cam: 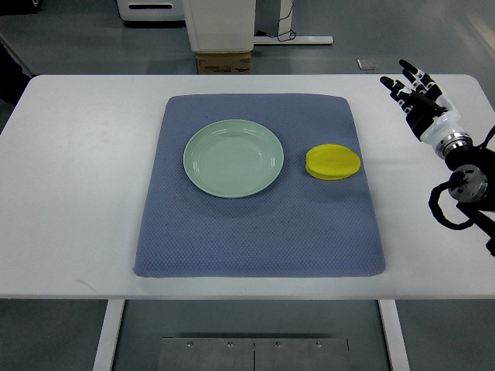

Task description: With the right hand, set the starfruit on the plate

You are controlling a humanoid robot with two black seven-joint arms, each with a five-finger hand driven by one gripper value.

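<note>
A yellow starfruit lies on the blue-grey mat, right of centre. Just to its left sits a pale green plate with nothing on it. My right hand hovers over the white table at the far right, well to the right of the starfruit and a little beyond it. Its black and white fingers are spread and hold nothing. The left arm does not show.
The mat covers the middle of a white table. Beyond the table's far edge stand a cardboard box and a white equipment base. A small grey square lies on the floor behind.
</note>
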